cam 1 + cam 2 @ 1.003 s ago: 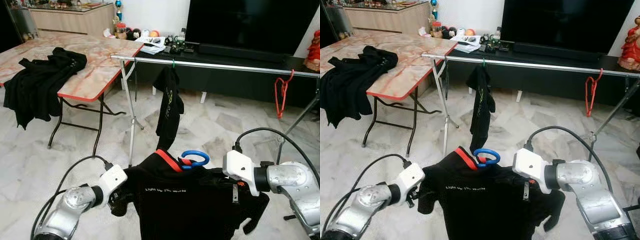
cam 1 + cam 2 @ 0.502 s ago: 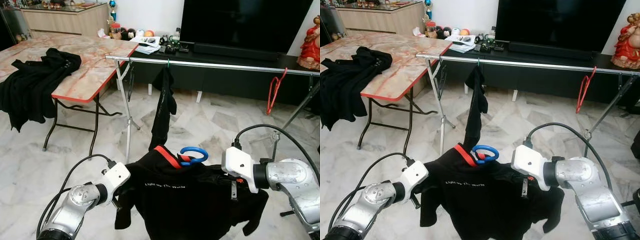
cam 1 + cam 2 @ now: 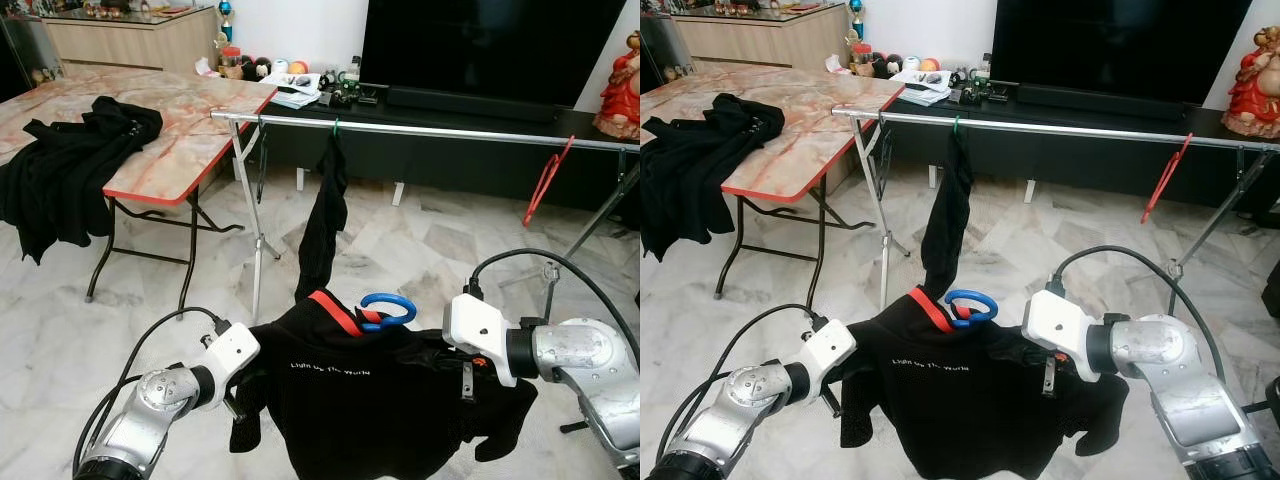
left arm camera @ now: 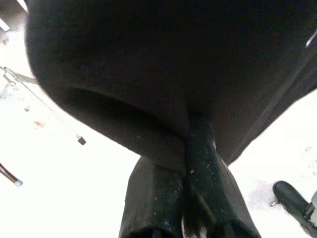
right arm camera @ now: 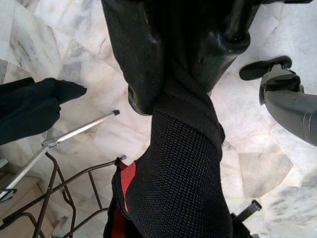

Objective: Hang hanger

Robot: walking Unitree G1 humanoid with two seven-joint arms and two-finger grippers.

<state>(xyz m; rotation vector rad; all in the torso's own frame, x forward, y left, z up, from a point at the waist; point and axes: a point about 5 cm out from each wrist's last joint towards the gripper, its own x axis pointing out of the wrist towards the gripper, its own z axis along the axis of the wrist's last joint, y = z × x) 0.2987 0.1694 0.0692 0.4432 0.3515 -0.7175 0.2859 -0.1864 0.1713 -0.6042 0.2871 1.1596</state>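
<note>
Shirt point(image 3: 370, 400) is stretched out between both arms, low in front of the robot, black with a red collar and already on a blue hanger point(image 3: 388, 312) whose hook pokes up at the neck. Left claw point(image 4: 190, 148) is pinched tight on one shoulder, right claw point(image 5: 173, 94) clamped on the other. Silver rail point(image 3: 450, 131) sits well beyond, with another black garment point(image 3: 324, 225) hanging there and a red hanger point(image 3: 545, 181) further along.

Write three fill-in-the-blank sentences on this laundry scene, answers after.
The black T-shirt stretched between the left tool and the right tool sits on a hanger with a ____ hook.
The empty hanger on the silver rail is ____.
The black clothes lie piled on the ____.

Missing words: blue; red; table
</note>
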